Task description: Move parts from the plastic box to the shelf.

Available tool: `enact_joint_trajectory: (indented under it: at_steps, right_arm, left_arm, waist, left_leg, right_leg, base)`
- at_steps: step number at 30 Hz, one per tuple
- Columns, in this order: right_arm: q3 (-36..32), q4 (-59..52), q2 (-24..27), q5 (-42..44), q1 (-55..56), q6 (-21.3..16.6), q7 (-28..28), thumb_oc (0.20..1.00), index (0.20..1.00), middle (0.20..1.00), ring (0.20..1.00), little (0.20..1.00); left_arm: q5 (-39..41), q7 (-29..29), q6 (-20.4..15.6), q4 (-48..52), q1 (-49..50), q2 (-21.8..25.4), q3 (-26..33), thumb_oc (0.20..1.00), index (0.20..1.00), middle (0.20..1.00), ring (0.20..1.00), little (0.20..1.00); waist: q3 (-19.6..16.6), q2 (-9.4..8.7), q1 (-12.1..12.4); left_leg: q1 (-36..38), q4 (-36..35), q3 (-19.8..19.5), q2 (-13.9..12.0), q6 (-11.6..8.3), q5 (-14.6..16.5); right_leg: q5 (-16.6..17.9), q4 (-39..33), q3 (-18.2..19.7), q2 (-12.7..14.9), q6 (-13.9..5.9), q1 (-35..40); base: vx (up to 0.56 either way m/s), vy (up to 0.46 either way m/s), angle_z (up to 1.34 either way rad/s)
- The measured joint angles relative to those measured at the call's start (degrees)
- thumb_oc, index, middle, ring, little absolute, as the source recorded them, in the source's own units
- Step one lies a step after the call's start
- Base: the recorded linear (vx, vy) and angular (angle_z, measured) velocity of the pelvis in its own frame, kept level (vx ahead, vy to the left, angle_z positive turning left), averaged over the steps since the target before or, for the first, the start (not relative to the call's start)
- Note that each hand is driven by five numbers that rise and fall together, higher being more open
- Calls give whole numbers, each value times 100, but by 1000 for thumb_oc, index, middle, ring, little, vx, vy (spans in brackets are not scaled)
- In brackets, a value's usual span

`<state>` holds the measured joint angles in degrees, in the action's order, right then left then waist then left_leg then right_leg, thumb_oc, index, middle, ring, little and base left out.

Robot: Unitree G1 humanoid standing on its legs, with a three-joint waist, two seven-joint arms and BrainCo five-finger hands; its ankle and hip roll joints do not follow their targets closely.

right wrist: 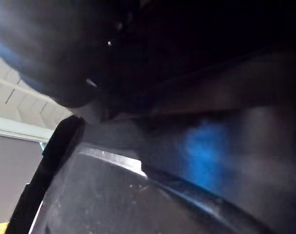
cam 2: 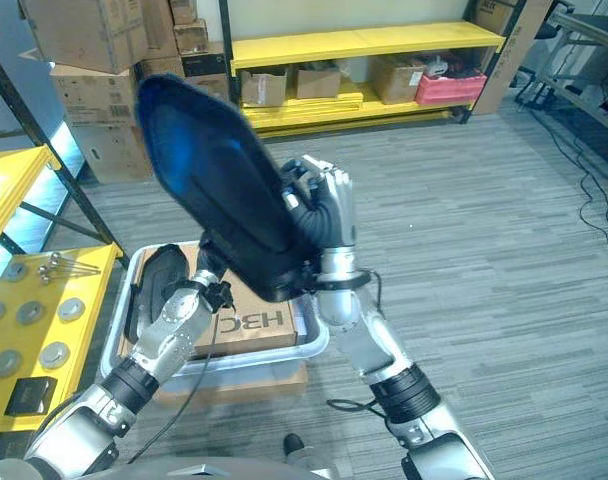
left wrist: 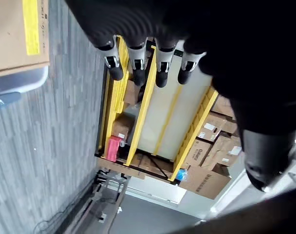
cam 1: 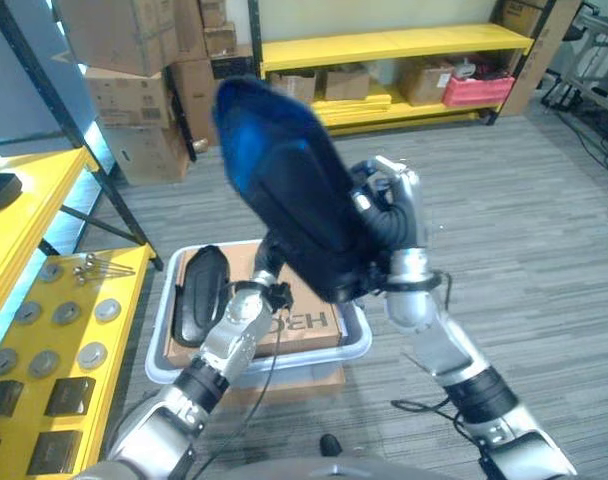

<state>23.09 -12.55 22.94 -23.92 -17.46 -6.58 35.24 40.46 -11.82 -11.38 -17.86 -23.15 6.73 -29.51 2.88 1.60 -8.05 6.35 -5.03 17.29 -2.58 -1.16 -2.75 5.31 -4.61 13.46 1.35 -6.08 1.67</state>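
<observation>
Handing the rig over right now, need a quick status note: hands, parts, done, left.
Right robot hand: raised, fingers curled on the large black part, held tilted above the plastic box.
Left robot hand: near the lower end of the same part, fingers straight, not yet holding it.
Another black part lies in the box beside a cardboard box.
Yellow shelf on the robot's left holds round discs and dark square pieces.
Done: part lifted out.
Left: place it on the shelf, then fetch the second part.
</observation>
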Motion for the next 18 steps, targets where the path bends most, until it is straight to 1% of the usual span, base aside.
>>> enact_joint_trajectory:
  at_steps: [1,3,4,7,9,13,14,18]
  right_arm:
    - [-23,0,6,17,-3,-64,-6,200,200,200,200,200]
    - [0,4,-11,159,-3,-101,-12,200,200,200,200,200]
    - [3,4,-9,228,-14,-118,-22,200,200,200,200,200]
    - [96,3,3,230,-79,-128,-31,200,200,200,200,200]
    - [125,2,5,227,-142,-207,-81,200,200,200,200,200]
    - [157,2,6,228,-202,-222,-160,200,200,200,200,200]
    - [145,2,17,250,-203,-244,-156,200,200,200,200,200]
    - [83,-14,46,390,-234,-372,-145,200,200,200,200,200]
  left_arm:
    - [58,3,-48,4,0,13,17,200,200,200,200,200]
    - [112,-1,-136,52,0,20,21,200,200,200,200,200]
    - [116,-2,-242,65,0,40,31,200,200,200,200,200]
    - [88,-20,-316,82,0,136,29,200,200,200,200,200]
    - [49,-32,-370,111,0,195,26,200,200,200,200,200]
    - [-329,-163,-436,143,-1,288,29,200,200,200,200,200]
    - [-647,-266,-455,193,-36,415,13,200,200,200,200,200]
    - [-1449,-420,-478,547,-207,767,9,200,200,200,200,200]
  waist:
    - [0,0,3]
    - [5,-9,11]
    - [8,-15,23]
    - [14,-29,10]
    - [13,-52,20]
    - [25,-87,19]
    - [26,-88,19]
    - [27,-84,19]
  left_leg:
    - [1,1,2,1,0,2]
    - [-6,0,16,0,0,2]
    - [-25,1,26,-3,0,2]
    - [-24,2,59,-9,-4,5]
    - [-26,2,115,-21,-11,10]
    - [-39,3,149,-34,-12,11]
    - [-73,2,146,-42,-12,11]
    - [-193,34,144,-44,-14,-5]
  right_leg:
    - [0,1,0,1,0,-1]
    - [-2,24,6,-3,-2,-41]
    - [-4,55,28,-14,-3,-91]
    - [-3,68,63,-25,-2,-112]
    - [-3,94,122,-46,-2,-141]
    - [-4,124,154,-65,-2,-187]
    - [-8,137,149,-67,2,-232]
    - [-3,169,134,-69,2,-359]
  base:
    - [0,0,0]
    - [-7,-6,-3]
    - [-15,-14,-9]
    - [-6,-9,-8]
    - [-7,-19,-15]
    - [-15,-38,-5]
    - [-7,-36,1]
    - [7,-66,0]
